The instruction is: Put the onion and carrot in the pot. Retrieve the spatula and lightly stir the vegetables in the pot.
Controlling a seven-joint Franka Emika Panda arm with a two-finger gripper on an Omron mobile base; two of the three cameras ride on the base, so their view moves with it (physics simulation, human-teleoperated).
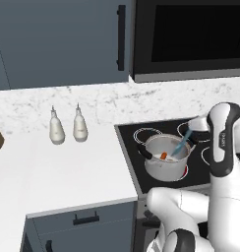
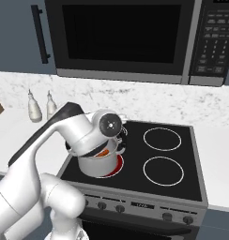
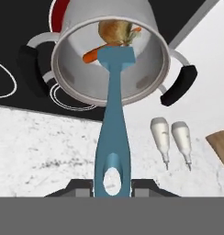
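Claw (image 3: 112,186) clenched on the spatula (image 3: 114,124), its head down inside the pot (image 3: 146,41).

The blue handle runs straight out from between the claw's fingertips into the steel pot on the stove's red burner. At the far end, the onion (image 3: 114,31) and carrot (image 3: 93,55) lie on the pot's bottom, touching the spatula head. Two white bottles (image 3: 160,137) stand on the counter, off to the claw's side.

A: Colours in the pot (image 3: 146,55)?
B: Shiny steel walls, black handles; a yellowish-brown onion (image 3: 114,31), an orange-red carrot (image 3: 92,55), a blue spatula (image 3: 114,128).
A: And around it?
B: Black stovetop (image 2: 182,187) with white rings, two off-white bottles (image 1: 68,127), white marbled counter (image 1: 63,172).
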